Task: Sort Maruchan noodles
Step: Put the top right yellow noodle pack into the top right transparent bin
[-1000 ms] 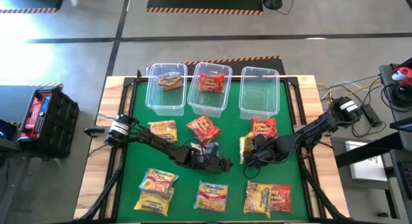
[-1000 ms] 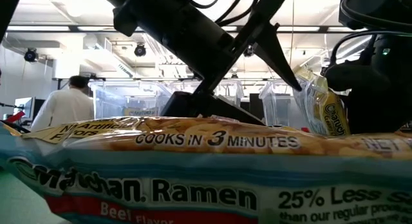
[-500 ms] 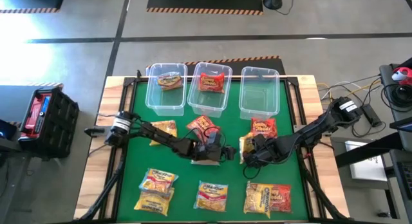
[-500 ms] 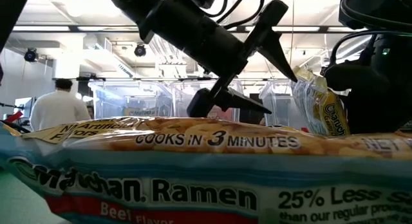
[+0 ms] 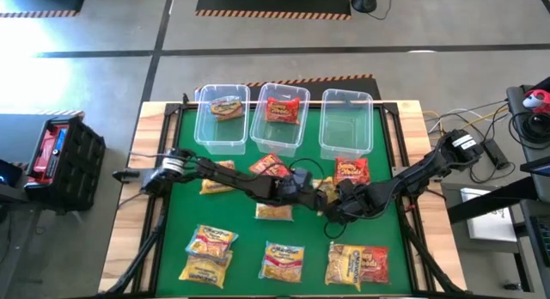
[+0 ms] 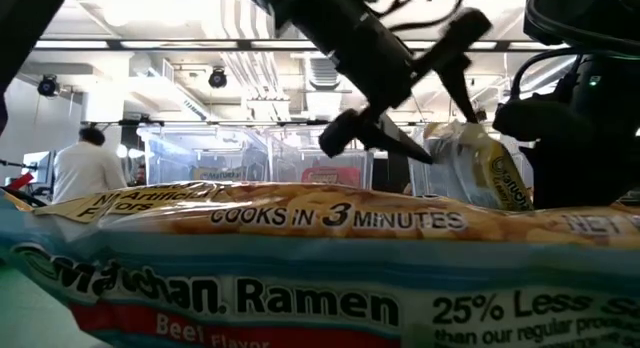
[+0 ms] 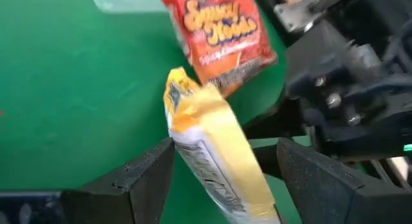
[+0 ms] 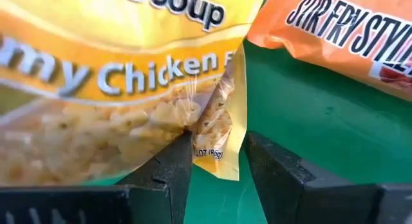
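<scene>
The right tool pinches the yellow packet on edge mid-surface by its seam, the left tool spread wide around it — a thin hold that could slip if either arm tugs.

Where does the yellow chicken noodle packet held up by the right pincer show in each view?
High view: yellow packet, center-right on the mat.
Low view: upright at right.
Left wrist view: edge-on, center.
Right wrist view: fills the upper left.
Shared landmark: the orange stir fry packet beside it.
</scene>
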`<state>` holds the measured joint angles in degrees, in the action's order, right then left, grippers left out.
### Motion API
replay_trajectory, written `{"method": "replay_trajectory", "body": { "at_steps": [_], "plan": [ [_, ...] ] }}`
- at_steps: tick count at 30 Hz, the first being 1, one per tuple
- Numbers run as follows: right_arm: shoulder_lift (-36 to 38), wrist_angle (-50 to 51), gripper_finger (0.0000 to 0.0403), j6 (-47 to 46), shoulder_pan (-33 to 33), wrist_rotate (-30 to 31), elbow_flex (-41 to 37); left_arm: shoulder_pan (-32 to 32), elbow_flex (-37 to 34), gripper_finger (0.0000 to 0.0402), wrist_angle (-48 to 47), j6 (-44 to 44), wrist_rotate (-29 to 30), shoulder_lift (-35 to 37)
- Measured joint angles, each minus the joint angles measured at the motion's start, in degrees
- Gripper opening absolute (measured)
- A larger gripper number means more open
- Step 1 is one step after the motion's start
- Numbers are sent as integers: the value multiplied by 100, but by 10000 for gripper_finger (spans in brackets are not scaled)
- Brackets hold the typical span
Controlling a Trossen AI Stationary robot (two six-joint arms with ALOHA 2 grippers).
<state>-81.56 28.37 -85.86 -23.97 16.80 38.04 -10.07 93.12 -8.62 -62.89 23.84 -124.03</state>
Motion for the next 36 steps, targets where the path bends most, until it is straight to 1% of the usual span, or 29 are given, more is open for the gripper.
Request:
{"method": "replay_trajectory", "body": {
  "at_steps": [4, 13, 17, 21, 23, 29, 33, 36],
  "plan": [
    [0, 15, 139, -56, -4, 77, 0, -13, 270, 256, -31, -145, -349, -244],
    [-11, 93, 139, -40, -8, 260, -17, 11, 287, 256, -119, -371, -353, -269],
    [-17, 106, 139, 226, -14, 437, -28, 15, 287, 256, -243, -383, -343, -269],
    [-15, -28, 139, 758, -63, 486, -39, 27, 287, 256, -590, -465, -344, -269],
    [-15, -39, 139, 851, -89, 491, -42, 33, 282, 254, -661, -476, -345, -269],
    [-11, -65, 139, 1223, -122, 418, -25, 33, 282, 225, -647, -349, -380, -269],
    [-9, -82, 139, 1604, -140, 228, 12, 33, 282, 192, -645, -161, -383, -269],
    [-4, -78, 139, 1895, -176, 60, 50, 36, 282, 166, -641, -68, -492, -269]
  ]
}}
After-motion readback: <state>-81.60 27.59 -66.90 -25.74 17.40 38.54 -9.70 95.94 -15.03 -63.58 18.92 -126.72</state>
